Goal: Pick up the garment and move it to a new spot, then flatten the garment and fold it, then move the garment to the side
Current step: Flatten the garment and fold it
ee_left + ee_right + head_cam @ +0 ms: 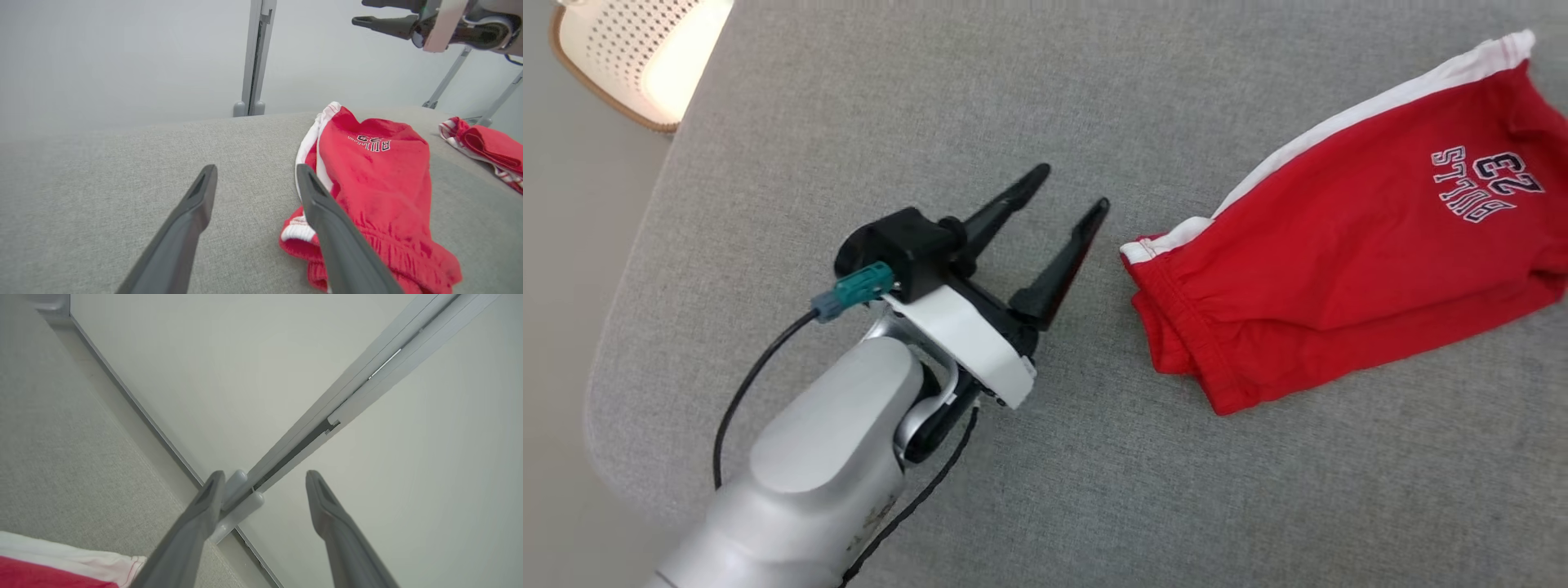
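**Left gripper [1072, 188] spread wide just beside the red shorts [1347, 269]**

At the far left of the head view, a pale dotted object [637, 49] with a wooden rim sits off the top corner of the grey cushion [1258, 506], brightly lit. Next comes the pale forearm [825, 457], rising from the bottom edge, with a black cable [743, 392] looping into a teal plug [854, 290] at the wrist. The left gripper's two dark fingers point up and to the right, well apart from each other, with nothing between them. A strip of bare cushion separates the nearer fingertip from the shorts.

The shorts lie on the right half of the cushion. Their gathered waistband [1184, 327] is the end nearest the gripper, a white stripe [1339, 122] runs along the upper edge, and dark lettering [1482, 184] near the far end reads upside down.

In the left wrist view the right-hand finger crosses in front of the waistband corner; whether it touches the cloth cannot be told. A grey post [255, 61] stands against the wall behind. The right gripper [359, 11] hangs in the top right corner, above the cushion, and a second red garment [490, 147] lies bunched at the right edge.

In the right wrist view the right gripper's fingers stand wide with nothing held, aimed at the wall [245, 355]; a corner of the shorts shows at bottom left.
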You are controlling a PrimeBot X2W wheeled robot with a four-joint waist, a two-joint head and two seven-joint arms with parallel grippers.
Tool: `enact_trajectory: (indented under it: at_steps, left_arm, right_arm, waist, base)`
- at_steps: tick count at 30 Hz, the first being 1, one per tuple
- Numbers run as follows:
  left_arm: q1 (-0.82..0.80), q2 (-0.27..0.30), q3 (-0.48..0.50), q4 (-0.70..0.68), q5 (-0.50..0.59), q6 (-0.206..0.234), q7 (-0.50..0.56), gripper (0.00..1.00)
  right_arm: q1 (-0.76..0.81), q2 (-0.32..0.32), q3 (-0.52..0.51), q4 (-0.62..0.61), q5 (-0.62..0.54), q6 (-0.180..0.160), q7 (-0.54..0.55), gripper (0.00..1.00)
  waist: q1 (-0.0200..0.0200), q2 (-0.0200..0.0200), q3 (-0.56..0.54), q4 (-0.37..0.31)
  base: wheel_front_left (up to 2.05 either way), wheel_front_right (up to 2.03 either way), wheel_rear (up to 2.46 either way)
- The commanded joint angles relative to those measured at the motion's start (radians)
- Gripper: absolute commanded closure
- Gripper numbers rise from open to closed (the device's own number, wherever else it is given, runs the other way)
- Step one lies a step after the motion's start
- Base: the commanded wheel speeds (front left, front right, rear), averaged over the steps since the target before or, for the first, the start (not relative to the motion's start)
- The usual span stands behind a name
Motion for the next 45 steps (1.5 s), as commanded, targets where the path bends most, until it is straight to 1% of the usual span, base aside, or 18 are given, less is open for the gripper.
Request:
enact_trajectory:
  at_steps: [1,3,6,10,13,15,18,22,25,29,32,36,39,42,45]
  left_arm:
    - [0.021,0.009,0.033,0.0,0.012,-0.001,-0.004,0.0]
    - [0.049,0.009,0.104,-0.01,0.028,-0.001,-0.004,0.0]
    - [0.101,-0.006,0.216,-0.035,0.056,-0.001,-0.004,0.0]
    - [0.176,-0.03,0.365,-0.083,0.094,-0.001,-0.003,0.0]
    - [0.233,-0.052,0.453,-0.118,0.119,-0.001,-0.003,0.0]
    - [0.27,-0.062,0.503,-0.137,0.132,-0.001,-0.003,0.0]
    - [0.322,-0.078,0.554,-0.163,0.153,-0.001,-0.003,0.0]
    - [0.387,-0.087,0.595,-0.197,0.186,-0.001,-0.003,0.0]
    - [0.432,-0.098,0.61,-0.218,0.221,-0.001,-0.003,0.0]
    - [0.489,-0.11,0.626,-0.231,0.269,-0.001,-0.003,0.0]
    - [0.523,-0.114,0.622,-0.231,0.299,-0.001,-0.003,0.0]
    - [0.553,-0.121,0.627,-0.231,0.307,-0.001,-0.003,0.0]
    - [0.56,-0.123,0.628,-0.231,0.308,-0.001,-0.003,0.0]
    - [0.555,-0.125,0.628,-0.232,0.307,-0.001,-0.003,0.0]
    - [0.535,-0.125,0.618,-0.233,0.31,-0.001,-0.003,0.0]
  right_arm:
    - [0.041,0.029,-0.028,0.021,0.0,-0.002,-0.037,0.0]
    - [0.088,0.077,-0.105,0.066,0.013,-0.002,-0.109,0.0]
    - [0.181,0.15,-0.203,0.121,0.019,-0.002,-0.204,0.0]
    - [0.291,0.241,-0.356,0.146,0.047,-0.002,-0.266,0.0]
    - [0.389,0.303,-0.476,0.122,0.06,-0.002,-0.279,0.0]
    - [0.456,0.338,-0.561,0.06,0.042,-0.002,-0.28,0.0]
    - [0.598,0.402,-0.681,-0.036,0.006,-0.002,-0.28,0.0]
    - [0.773,0.492,-0.811,-0.161,-0.073,-0.002,-0.28,0.0]
    - [0.891,0.559,-0.876,-0.234,-0.134,-0.002,-0.28,0.0]
    - [1.012,0.64,-0.948,-0.306,-0.192,-0.002,-0.28,0.0]
    - [1.077,0.679,-0.977,-0.339,-0.231,-0.001,-0.28,0.0]
    - [1.121,0.706,-0.993,-0.36,-0.267,-0.001,-0.28,0.0]
    - [1.129,0.71,-1.004,-0.364,-0.274,-0.001,-0.28,0.0]
    - [1.13,0.714,-1.016,-0.357,-0.273,-0.001,-0.279,0.0]
    - [1.111,0.72,-1.034,-0.338,-0.255,-0.001,-0.247,0.0]
  waist:
    - [0.0,0.0,-0.046,-0.032]
    - [0.0,0.0,-0.077,-0.048]
    - [0.0,0.0,-0.128,-0.068]
    - [0.0,0.0,-0.182,-0.094]
    - [0.0,0.0,-0.214,-0.114]
    - [0.0,0.0,-0.23,-0.127]
    - [0.0,0.0,-0.251,-0.147]
    - [0.0,0.0,-0.267,-0.173]
    - [0.0,0.0,-0.276,-0.188]
    - [0.0,0.0,-0.281,-0.204]
    - [0.0,0.0,-0.283,-0.213]
    - [0.0,0.0,-0.283,-0.219]
    - [0.0,0.0,-0.282,-0.218]
    - [0.0,0.0,-0.276,-0.212]
    - [0.0,0.0,-0.262,-0.2]
  base:
    - [0.0,0.0,0.0]
    - [0.0,0.0,0.0]
    - [0.0,0.0,0.0]
    - [0.0,0.0,0.0]
    - [0.0,0.0,0.0]
    - [0.0,0.0,0.0]
    - [0.0,0.0,0.0]
    - [0.0,0.0,0.0]
    - [0.0,0.0,0.0]
    - [0.0,0.0,0.0]
    - [0.0,0.0,0.0]
    - [0.0,0.0,0.0]
    - [0.0,0.0,0.0]
    - [0.0,0.0,0.0]
    - [0.0,0.0,0.0]
